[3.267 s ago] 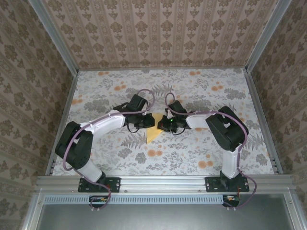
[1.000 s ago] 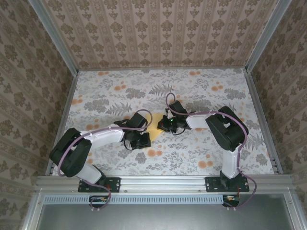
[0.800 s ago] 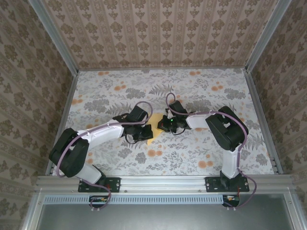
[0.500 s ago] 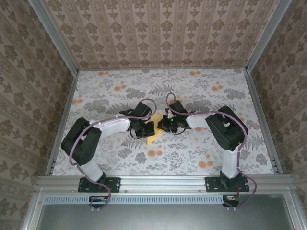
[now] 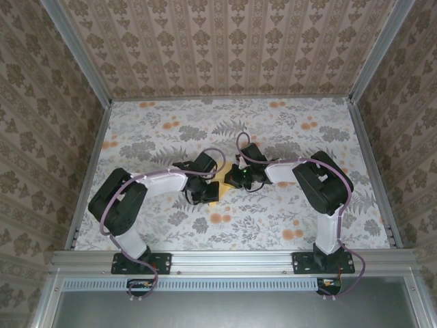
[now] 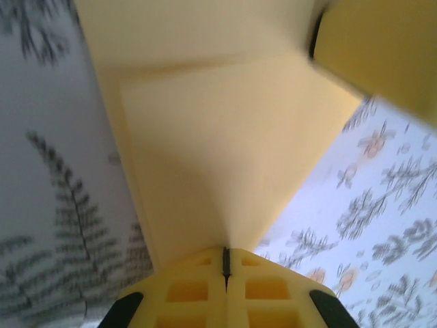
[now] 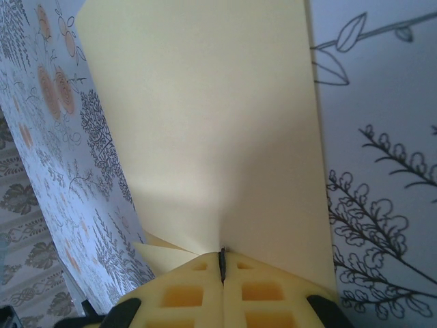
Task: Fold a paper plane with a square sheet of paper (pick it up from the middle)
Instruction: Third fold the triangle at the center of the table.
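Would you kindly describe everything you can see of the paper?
The paper is thin, plain yellow-orange and unprinted, with a crease and overlapping folded layers. It sits over the middle of the floral table, pinched from opposite sides by the shut left gripper and right gripper.

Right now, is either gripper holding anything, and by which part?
Both pinch the folded yellow paper: the left gripper at the narrow end of a creased flap, the right gripper at an edge.
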Available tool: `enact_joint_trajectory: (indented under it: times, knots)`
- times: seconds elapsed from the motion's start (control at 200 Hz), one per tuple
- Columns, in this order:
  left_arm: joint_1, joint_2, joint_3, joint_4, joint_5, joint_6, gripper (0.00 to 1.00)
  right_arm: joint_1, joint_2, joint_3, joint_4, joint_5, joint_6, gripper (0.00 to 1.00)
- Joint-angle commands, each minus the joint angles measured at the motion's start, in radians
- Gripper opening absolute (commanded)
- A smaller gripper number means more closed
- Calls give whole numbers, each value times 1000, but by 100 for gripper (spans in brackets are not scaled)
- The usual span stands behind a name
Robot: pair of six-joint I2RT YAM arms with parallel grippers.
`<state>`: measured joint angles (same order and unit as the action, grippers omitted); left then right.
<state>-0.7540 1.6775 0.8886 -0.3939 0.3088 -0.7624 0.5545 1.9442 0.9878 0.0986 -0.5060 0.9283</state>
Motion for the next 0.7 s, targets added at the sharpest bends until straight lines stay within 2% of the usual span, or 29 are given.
enact_joint_trajectory:
  times: [0.0, 0.245, 0.4, 0.555, 0.695]
  knots:
    - [-22, -39, -66, -158, 10, 42, 0, -5, 67, -62, -166, 110, 18, 1]
    - [-15, -177, -79, -183, -3, 57, 0, -5, 9, -137, -145, 147, 66, 1]
    - [-12, -228, -72, -67, -20, 7, 0, -4, -43, -223, -72, 208, 171, 1]
    - [-30, -166, -70, 95, 8, -66, 0, -2, -62, -247, -30, 221, 218, 1]
    - [-46, -71, -12, 82, -24, -73, 0, -2, -65, -238, -34, 218, 215, 1]
